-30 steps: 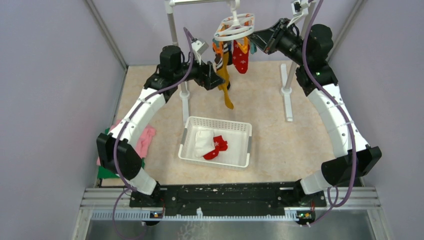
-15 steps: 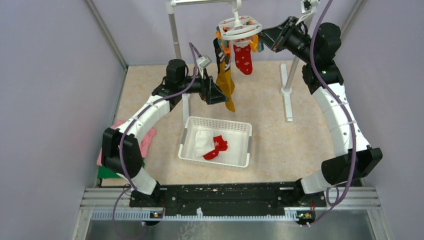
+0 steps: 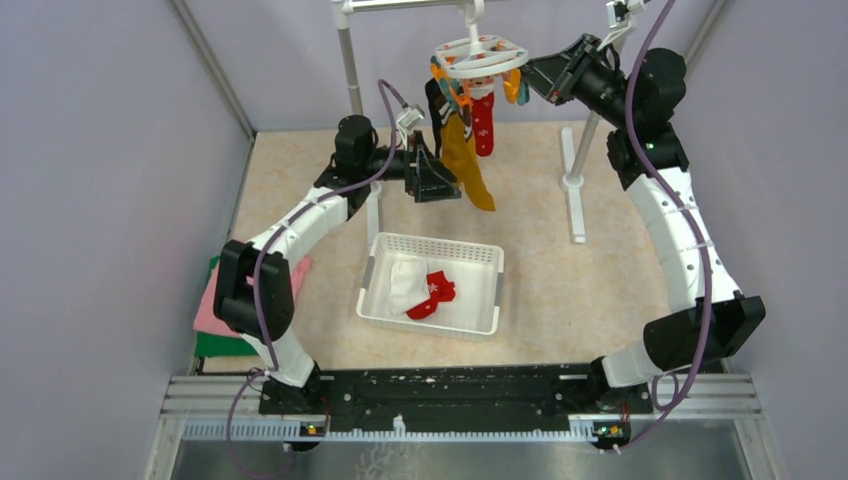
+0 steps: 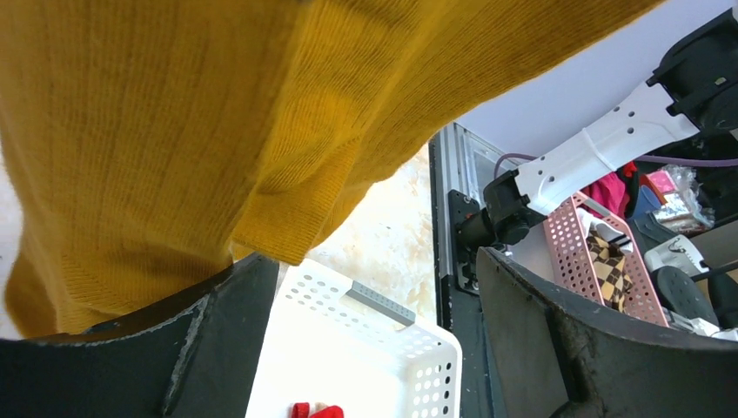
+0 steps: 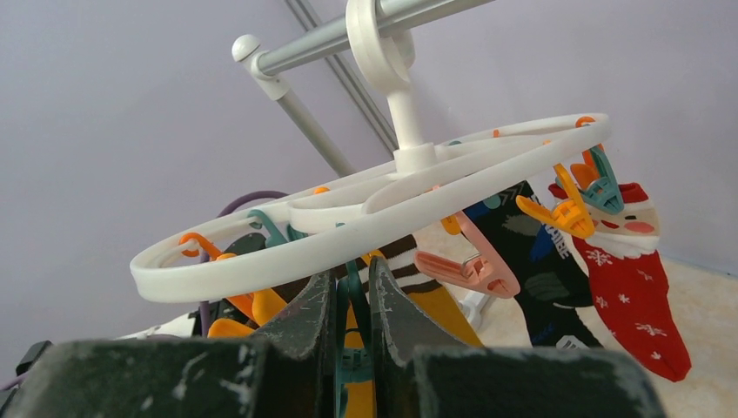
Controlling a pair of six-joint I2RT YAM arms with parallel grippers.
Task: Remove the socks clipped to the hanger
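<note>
The white hanger (image 3: 478, 55) hangs from the rack bar, with a mustard sock (image 3: 468, 160), a red snowflake sock (image 3: 484, 125) and a black sock (image 3: 437, 105) clipped to it. My left gripper (image 3: 440, 185) is open beside the mustard sock (image 4: 174, 131). The sock's lower edge drapes over the left finger (image 4: 218, 340), and the gap between the jaws shows only the basket below. My right gripper (image 5: 352, 300) is shut on a teal clip (image 5: 357, 287) under the hanger ring (image 5: 365, 218), just above the mustard sock's striped cuff (image 5: 418, 270).
A white mesh basket (image 3: 435, 243) below holds a white sock (image 3: 405, 283) and a red sock (image 3: 432, 295). The rack's poles (image 3: 352, 70) and foot (image 3: 575, 180) stand at the back. A pink and green folded cloth (image 3: 215, 310) lies at the left.
My left gripper has moved right and a little nearer, and the mustard sock's toe has swung right with it. My right gripper moved a little right with the hanger, then held still.
</note>
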